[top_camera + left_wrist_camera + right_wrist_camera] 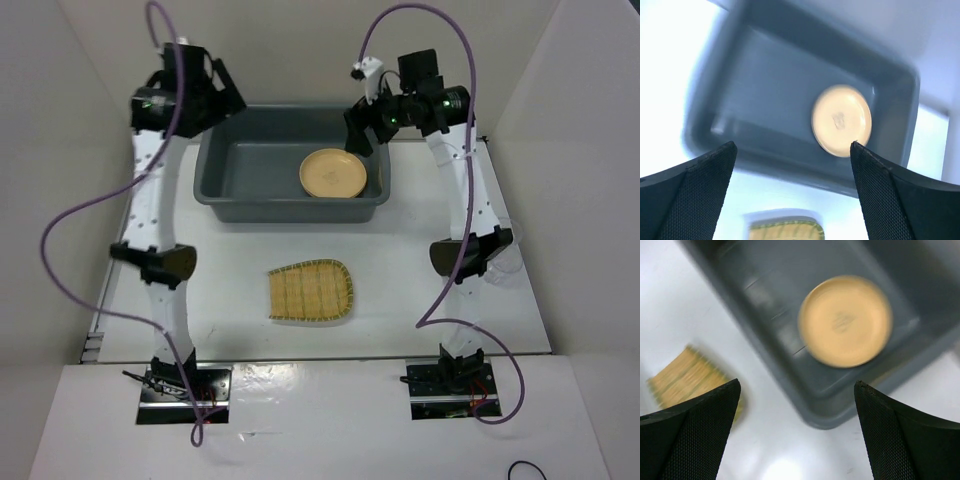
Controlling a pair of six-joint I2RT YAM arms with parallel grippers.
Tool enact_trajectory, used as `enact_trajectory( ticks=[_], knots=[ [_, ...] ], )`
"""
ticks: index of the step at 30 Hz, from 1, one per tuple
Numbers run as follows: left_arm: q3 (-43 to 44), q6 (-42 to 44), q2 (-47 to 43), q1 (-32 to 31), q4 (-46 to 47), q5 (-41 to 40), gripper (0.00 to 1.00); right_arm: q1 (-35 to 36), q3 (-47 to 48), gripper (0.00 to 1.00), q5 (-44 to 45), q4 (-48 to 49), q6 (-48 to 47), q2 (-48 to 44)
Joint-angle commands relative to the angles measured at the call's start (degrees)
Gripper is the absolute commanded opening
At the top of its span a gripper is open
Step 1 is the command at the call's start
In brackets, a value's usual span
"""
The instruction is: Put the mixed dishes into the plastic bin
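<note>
Top external view: the dark grey plastic bin [215,165] sits at the far side of the white tabletop [410,280]. One yellow-tan plate [333,173] lies flat inside it, toward its right end. The woven bamboo tray [311,291] lies on the tabletop in front of the bin, well apart from it. The left end effector [228,95] hangs above the bin's far left corner, and the right end effector [362,135] above its far right corner.

Left wrist view, blurred: the left end effector [792,145] is released, its two fingers [695,195] spread wide with nothing between them. Below are the bin [765,85], the plate [841,120] and an edge of the tray [785,231].

Right wrist view, also blurred: the right end effector [796,384] is likewise spread wide and holds nothing. The plate [845,320] rests on the bin's floor [765,290], and the tray [685,377] lies outside the bin on the tabletop.
</note>
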Motion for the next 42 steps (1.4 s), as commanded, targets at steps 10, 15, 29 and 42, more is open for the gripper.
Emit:
enact_trajectory(
  ticks=[10,15,29,42],
  knots=[
    [-87.89,0.0,-74.92,2.8,26.6,-15.1,1.0,-2.29,-42.55,0.98,-10.5,-2.08,-5.93,-16.54],
    [-96.58,-1.07,-92.85,3.33,16.26,-25.8,1.0,-3.69,-55.74,0.98,-7.6,-2.08,-8.14,-20.14],
    [-101.78,21.6,-98.15,3.33,30.3,-28.01,1.0,-0.72,-83.51,0.98,0.66,14.86,-10.51,-27.71],
    [-114.09,26.98,-106.32,3.33,43.32,-23.97,1.0,13.95,-92.31,0.98,12.66,27.95,0.0,-33.77]
  ],
)
